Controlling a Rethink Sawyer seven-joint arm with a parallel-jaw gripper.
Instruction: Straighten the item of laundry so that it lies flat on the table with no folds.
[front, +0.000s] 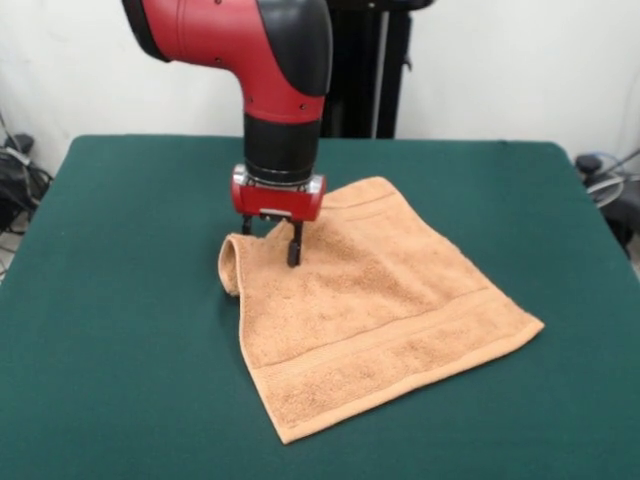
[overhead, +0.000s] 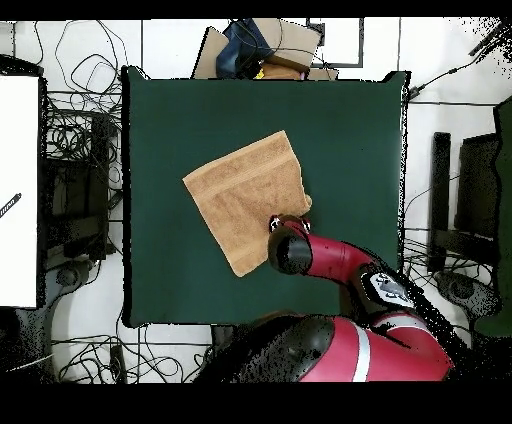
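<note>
Under the tool (front: 271, 240) lies the towel's (front: 375, 300) folded corner — touching.

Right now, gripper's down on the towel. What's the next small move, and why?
Probably pull that corner outward, away from the towel's middle. The gripper sits at the towel corner that is curled over into a raised fold, while the rest lies flat on the table. The cloth isn't actually pinched.

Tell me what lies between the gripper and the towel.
Nothing: in the front view the gripper already touches the towel at its curled-up corner.
</note>
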